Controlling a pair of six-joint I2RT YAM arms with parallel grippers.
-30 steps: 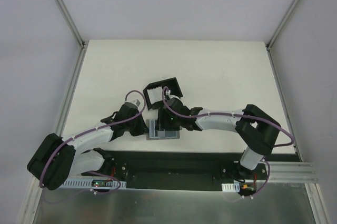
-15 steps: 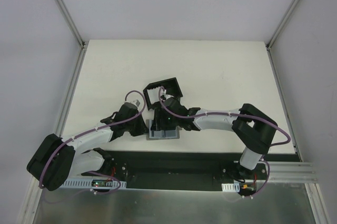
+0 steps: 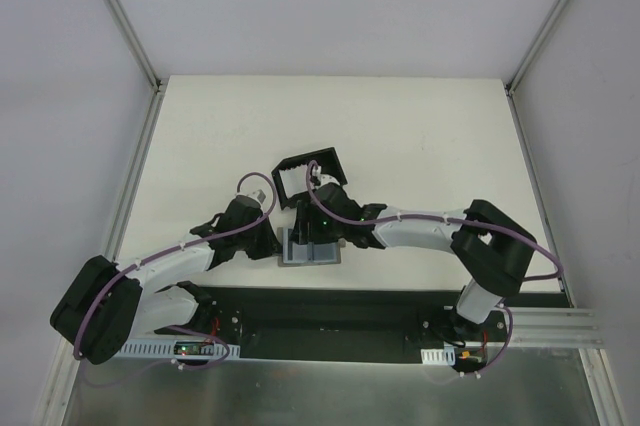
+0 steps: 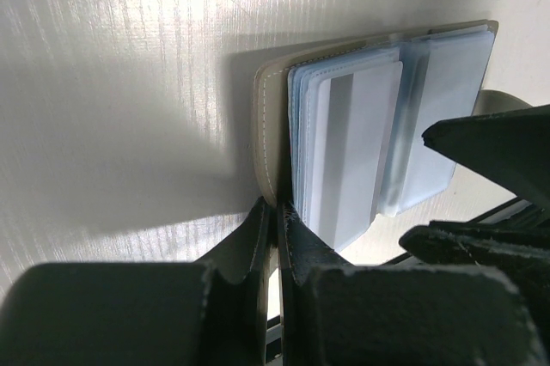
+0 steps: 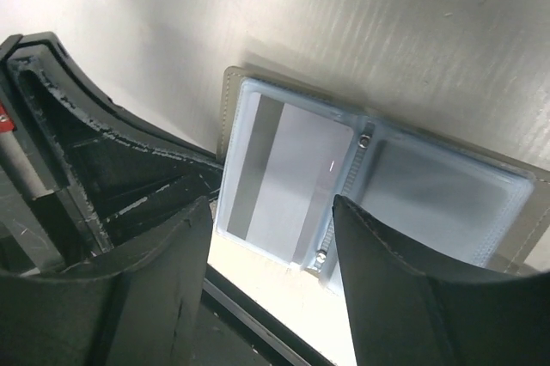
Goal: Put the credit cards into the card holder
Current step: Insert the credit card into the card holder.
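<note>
Under right gripper [image 3: 316, 240], wallet [image 3: 300, 259] half-hidden.

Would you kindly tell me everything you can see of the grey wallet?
The wallet lies open and flat near the front edge of the table, just before the black card holder. Its cover looks like stitched grey-beige leather. Inside, clear plastic sleeves hang on a small ringed spine. One sleeve shows a pale card with a grey stripe. The shut left gripper meets its left edge. The open right gripper hovers over it, apart.
</note>
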